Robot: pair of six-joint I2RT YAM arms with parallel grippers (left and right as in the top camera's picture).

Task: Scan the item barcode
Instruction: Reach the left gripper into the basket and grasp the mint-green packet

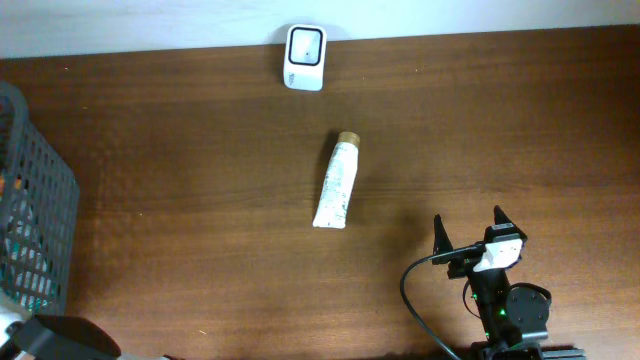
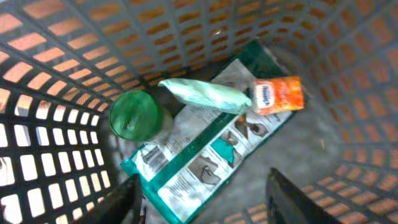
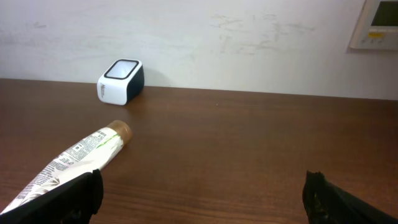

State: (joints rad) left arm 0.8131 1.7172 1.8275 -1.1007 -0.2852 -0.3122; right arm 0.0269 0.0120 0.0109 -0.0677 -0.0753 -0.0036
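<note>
While the tube (image 1: pixel 336 182) is lying unscanned near the scanner (image 1: pixel 304 57), the left gripper (image 2: pixel 202 196) and right gripper (image 1: pixel 468 220) are hanging farther off, open-jawed, empty.

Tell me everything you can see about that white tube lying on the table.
The white tube looks like soft plastic, with green and dark print, a tan cap and a flat crimped tail. It lies flat on the brown wooden table, cap toward the white scanner, touching only the table.
</note>
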